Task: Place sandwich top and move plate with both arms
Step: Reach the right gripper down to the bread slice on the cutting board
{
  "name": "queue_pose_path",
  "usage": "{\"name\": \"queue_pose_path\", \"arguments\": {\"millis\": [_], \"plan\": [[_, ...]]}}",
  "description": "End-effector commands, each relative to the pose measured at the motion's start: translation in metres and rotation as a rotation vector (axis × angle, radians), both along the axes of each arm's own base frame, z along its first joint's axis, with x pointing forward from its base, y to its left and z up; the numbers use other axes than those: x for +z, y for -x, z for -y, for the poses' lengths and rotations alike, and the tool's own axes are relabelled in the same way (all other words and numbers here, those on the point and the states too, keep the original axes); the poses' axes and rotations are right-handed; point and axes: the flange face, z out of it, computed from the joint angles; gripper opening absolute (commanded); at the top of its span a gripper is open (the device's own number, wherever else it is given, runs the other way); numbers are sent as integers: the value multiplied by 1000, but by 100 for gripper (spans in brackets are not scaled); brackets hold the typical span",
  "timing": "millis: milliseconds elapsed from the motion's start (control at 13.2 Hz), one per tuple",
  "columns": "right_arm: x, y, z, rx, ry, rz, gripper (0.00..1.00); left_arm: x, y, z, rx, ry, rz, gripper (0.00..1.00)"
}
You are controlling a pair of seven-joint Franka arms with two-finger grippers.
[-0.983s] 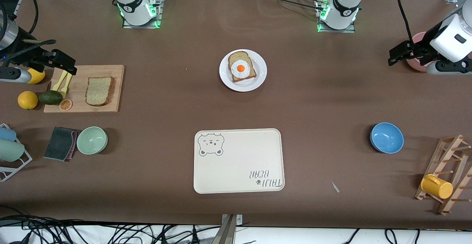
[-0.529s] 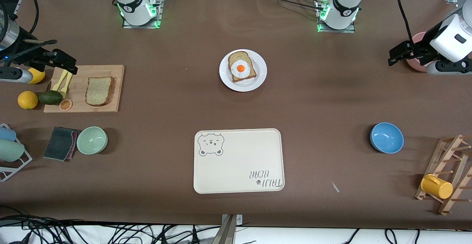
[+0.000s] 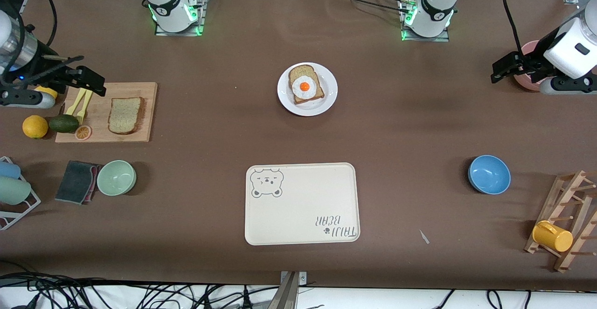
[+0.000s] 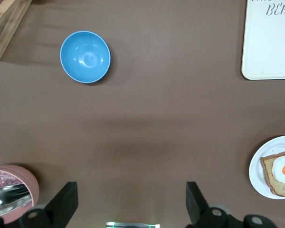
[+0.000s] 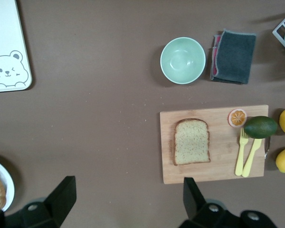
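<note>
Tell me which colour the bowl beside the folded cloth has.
The bowl is pale mint green; the right wrist view shows it best.

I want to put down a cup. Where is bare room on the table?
Bare table lies between the plate and the tray, and between the tray and the blue bowl. It is crowded around the cutting board: fruit, cloth, green bowl.

Bright, even overhead light, soft shadows beside the bowls and under the arms, mild sheen on the white plate (image 3: 307,89), all three views sharp, no glare.
</note>
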Motion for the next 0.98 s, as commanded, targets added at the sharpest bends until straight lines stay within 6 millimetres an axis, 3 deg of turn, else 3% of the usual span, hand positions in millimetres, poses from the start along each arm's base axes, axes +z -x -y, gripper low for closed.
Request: {"name": "queue_pose_path", "arguments": {"millis": [0, 151, 378, 605, 907], "plan": [[-43, 3, -3, 29, 35, -3, 99, 5, 6, -2, -17, -13, -3, 100], [-77, 7, -11, 59, 70, -22, 99, 5, 6, -1, -18, -13, -3, 100], [-149, 21, -4, 28, 108, -74, 98, 5, 6, -1, -18, -13, -3, 100], [-207, 34, 16, -23, 170, -58, 97, 6, 5, -2, -18, -14, -1, 100], [-269, 31, 37, -18, 226, -83, 91, 5, 6, -2, -17, -13, -3, 100]]}}
